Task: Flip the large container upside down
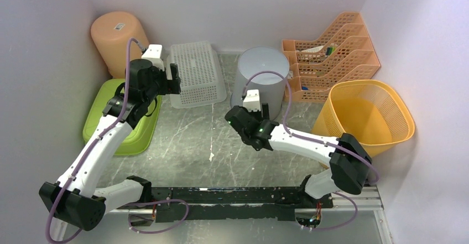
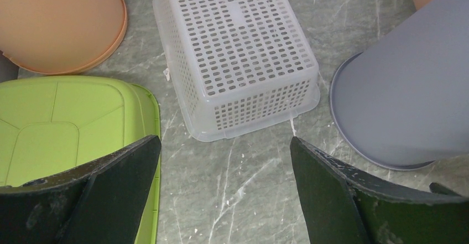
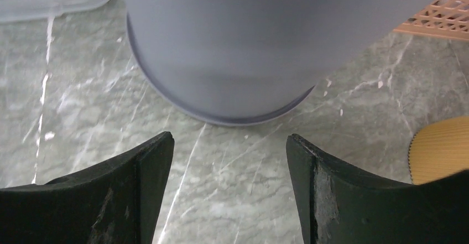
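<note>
Both arms are empty-handed, left gripper wide open, right gripper well open facing the inverted grey bin, while the mouth-up yellow basket, likely the target, sits to its right at centre-right, nearer that arm.

An orange bucket stands upside down in the back left corner of the marbled table, with a green tub bottom-up just in front of it. A white perforated basket lies upside down beside them. At the back right stands an orange file rack, and a yellow mesh basket sits upright in front of it.
</note>
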Controlling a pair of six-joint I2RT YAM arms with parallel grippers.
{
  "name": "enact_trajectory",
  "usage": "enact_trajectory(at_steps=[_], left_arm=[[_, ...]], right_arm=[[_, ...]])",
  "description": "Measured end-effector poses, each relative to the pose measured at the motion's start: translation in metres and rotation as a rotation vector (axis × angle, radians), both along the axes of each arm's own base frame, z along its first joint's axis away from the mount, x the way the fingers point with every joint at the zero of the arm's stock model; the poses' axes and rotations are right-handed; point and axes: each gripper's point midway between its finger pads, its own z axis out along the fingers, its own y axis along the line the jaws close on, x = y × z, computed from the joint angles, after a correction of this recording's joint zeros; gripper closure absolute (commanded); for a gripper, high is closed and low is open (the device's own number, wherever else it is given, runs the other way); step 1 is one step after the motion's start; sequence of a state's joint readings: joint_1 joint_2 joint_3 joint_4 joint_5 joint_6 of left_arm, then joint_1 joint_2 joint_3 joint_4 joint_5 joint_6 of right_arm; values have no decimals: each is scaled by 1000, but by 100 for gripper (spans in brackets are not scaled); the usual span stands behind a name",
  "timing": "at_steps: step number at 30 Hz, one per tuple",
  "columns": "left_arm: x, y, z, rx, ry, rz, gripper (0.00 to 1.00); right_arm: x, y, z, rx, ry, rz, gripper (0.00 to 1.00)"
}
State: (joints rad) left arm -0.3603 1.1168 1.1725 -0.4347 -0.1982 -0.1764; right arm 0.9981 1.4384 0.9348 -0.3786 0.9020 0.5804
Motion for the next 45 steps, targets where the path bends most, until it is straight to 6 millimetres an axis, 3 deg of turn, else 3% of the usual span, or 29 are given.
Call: enact_trajectory(at_steps=[4,9,17,22,29,41,45], left_arm=[[0,0,-4,3,8,0,1],[-1,0,-8,6,15,0,1],[-1,0,-11,8,20,0,0],[-1,0,-13,10,25,0,0],[-1,0,-14,9,25,-1,0],[-2,1,-26,17,45,0,1],[-2,1,-25,17,44,-1,0]], right_arm=[[20,-17,-2,8,-14,-72,25],[50,-41,-20,-11,-11,-150,25],[111,-71,-31,10,-23,-231,26],[160,-62,-12,56,-97,-229,26],[208,-39,0,86,-162,-184,26],[236,-37,1,86,-196,-159,26],[233,-41,0,85,-185,-165,25]])
